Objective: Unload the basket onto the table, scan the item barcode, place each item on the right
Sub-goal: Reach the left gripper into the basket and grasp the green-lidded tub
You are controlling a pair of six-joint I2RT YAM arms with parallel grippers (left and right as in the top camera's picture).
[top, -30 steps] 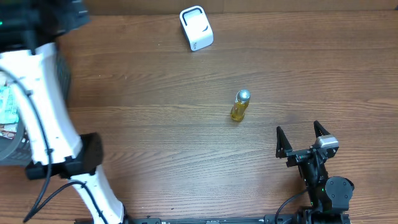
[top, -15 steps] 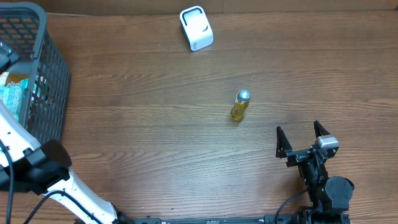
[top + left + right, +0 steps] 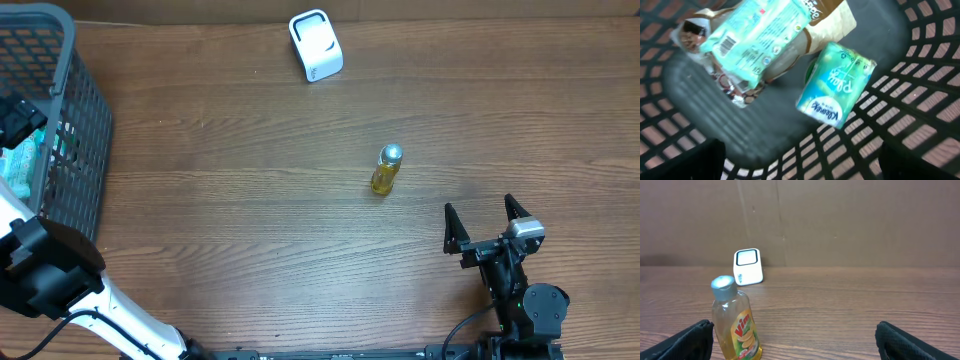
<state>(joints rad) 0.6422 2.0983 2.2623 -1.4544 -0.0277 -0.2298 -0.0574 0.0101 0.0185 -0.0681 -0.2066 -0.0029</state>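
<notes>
Your small clear bottle (image 3: 386, 170) of yellow liquid with a grey cap stands upright on the brown wooden table (image 3: 250, 240), right of centre. Long axis vertical, cap up. In the right wrist view the bottle (image 3: 736, 320) turns its yellow-green "Vim" label to the camera; you can't tell where its barcode is.

The white boxy scanner (image 3: 315, 45) sits at the far edge, well apart from the bottle, window facing the near side.

Your right gripper (image 3: 479, 206) sits near the table's near-right corner, fingers spread wide with nothing in them. It points toward the bottle and is apart from it.

Your left gripper (image 3: 800, 155) hangs over the dark grey plastic mesh basket (image 3: 85, 100) at the left edge, jaws spread, nothing between them. Inside the basket a teal tissue pack (image 3: 836, 84) lies at a slant. Beside it a pale green packet (image 3: 752, 37) with a barcode near one end lies on a brown-and-white bag (image 3: 832, 20). The left gripper touches none of them.
</notes>
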